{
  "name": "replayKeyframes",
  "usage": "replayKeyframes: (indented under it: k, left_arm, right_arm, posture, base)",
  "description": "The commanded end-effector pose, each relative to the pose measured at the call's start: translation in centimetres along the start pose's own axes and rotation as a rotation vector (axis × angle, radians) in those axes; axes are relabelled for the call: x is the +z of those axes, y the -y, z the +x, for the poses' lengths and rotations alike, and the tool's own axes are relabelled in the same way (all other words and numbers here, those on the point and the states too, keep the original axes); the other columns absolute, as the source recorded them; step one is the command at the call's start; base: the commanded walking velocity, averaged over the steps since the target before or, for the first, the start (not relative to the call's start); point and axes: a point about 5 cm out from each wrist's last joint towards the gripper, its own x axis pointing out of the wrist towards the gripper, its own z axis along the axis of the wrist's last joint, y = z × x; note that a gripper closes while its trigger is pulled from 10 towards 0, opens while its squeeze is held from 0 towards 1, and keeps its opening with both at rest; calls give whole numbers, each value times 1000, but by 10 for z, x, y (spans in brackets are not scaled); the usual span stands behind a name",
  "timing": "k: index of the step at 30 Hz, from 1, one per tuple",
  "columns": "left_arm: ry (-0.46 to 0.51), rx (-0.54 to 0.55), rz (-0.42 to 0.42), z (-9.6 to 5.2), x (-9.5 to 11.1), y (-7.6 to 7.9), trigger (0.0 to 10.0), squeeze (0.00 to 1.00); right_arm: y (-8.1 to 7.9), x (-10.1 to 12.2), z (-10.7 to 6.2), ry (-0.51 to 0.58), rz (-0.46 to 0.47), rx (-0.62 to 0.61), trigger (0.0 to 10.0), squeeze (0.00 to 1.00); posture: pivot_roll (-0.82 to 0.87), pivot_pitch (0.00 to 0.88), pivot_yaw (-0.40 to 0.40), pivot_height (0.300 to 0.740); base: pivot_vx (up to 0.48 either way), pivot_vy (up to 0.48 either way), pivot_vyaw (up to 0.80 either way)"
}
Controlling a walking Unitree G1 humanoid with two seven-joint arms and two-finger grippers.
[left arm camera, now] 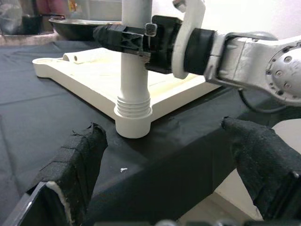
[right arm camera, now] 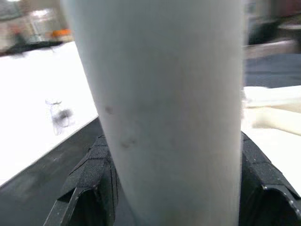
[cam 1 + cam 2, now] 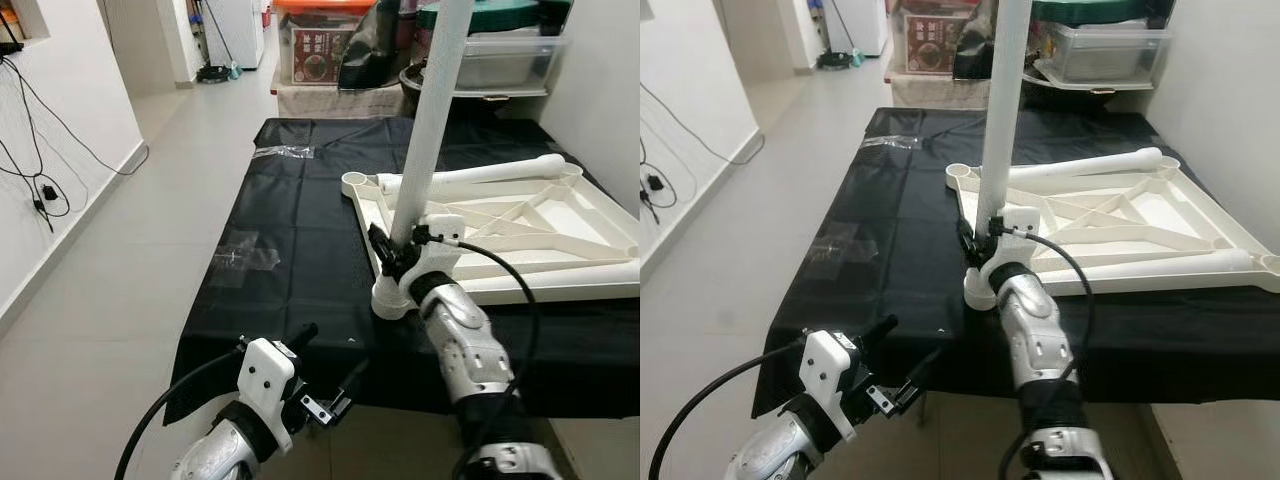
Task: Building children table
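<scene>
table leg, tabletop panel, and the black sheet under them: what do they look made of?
Table leg: looks like moulded plastic, off-white, smooth matte; ribbed collar at its base. The right pincer is shut on it.
Tabletop panel: likely the same plastic; cream, with moulded ribs and round corner sockets, lying underside up.
Black sheet: thin plastic film or coated cloth, hard to tell; faint sheen, creases, draped edge.

Your right gripper (image 3: 974, 243) is clamped on the white table leg (image 3: 1000, 110), which stands upright in the near corner socket (image 3: 977, 288) of the upturned tabletop (image 3: 1160, 225) on the black cloth (image 3: 890, 230). A second leg (image 3: 1090, 166) lies across the tabletop. Your left gripper (image 3: 902, 362) hovers spread, short of the cloth's edge.
</scene>
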Motion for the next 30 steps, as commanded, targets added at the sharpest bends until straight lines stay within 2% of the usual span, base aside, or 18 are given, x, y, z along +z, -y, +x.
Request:
replayKeyframes:
  k: [1,2,6,8,15,16,19,20,21,23,25,26,27,28,29,30]
  left_arm:
    - [-9,1,-2,0,-3,-1,10000,0]
    - [-9,1,-2,0,-3,-1,10000,0]
    - [-8,4,-3,0,-3,-1,10000,0]
    - [-7,6,-3,0,-3,-1,10000,0]
    - [-5,8,-4,-1,-2,0,10000,0]
    - [-5,10,-5,-1,-2,0,10000,0]
    - [-4,11,-5,-1,-2,0,10000,0]
    - [-5,12,-5,-1,-2,0,10000,0]
    - [-5,12,-5,-1,-2,0,10000,0]
    - [-6,12,-6,-1,-3,0,10000,0]
    - [-6,12,-6,-1,-3,0,10000,0]
    - [-7,10,-7,-1,-3,0,10000,0]
    - [-7,10,-7,-1,-3,0,10000,0]
    - [-7,7,-7,-1,-4,0,10000,0]
    - [-7,7,-7,-1,-4,0,10000,0]
    - [-8,6,-7,0,-4,0,10000,0]
  right_arm:
    - [-31,-6,10,-83,46,335,10000,0]
    - [-31,-6,10,-83,46,335,10000,0]
    - [-50,0,18,-127,21,637,10000,0]
    - [-57,2,21,-140,6,741,10000,0]
    - [-64,6,33,-129,-3,811,10000,0]
    - [-65,6,35,-127,-8,806,0,0]
    - [-66,5,36,-119,-13,807,0,0]
    - [-64,3,37,-108,-32,743,0,0]
    - [-64,3,37,-108,-32,743,0,0]
    - [-58,1,39,-89,-50,625,0,0]
    - [-58,1,39,-89,-50,625,0,0]
    - [-51,1,42,-76,-50,487,0,0]
    - [-51,1,42,-76,-50,487,0,0]
    - [-40,1,45,-55,-41,308,0,0]
    - [-40,1,45,-55,-41,308,0,0]
    - [-31,0,46,-43,-29,148,0,0]
  posture:
    - [76,51,-14,740]
    - [76,51,-14,740]
    - [88,51,-18,740]
    - [89,51,-19,740]
    - [99,56,-25,740]
    - [99,55,-28,740]
    - [100,57,-29,740]
    - [99,56,-28,740]
    - [99,56,-28,740]
    - [92,53,-26,740]
    - [92,53,-26,740]
    - [89,51,-24,740]
    - [89,51,-24,740]
    - [87,48,-24,740]
    - [87,48,-24,740]
    - [80,44,-21,740]
  base:
    - [0,0,0]
    - [0,0,0]
    - [0,0,0]
    - [0,0,0]
    - [0,0,0]
    - [0,0,0]
    - [0,0,0]
    - [0,0,0]
    - [0,0,0]
    - [0,0,0]
    - [0,0,0]
    - [0,0,0]
    - [0,0,0]
    - [0,0,0]
    - [0,0,0]
    - [0,0,0]
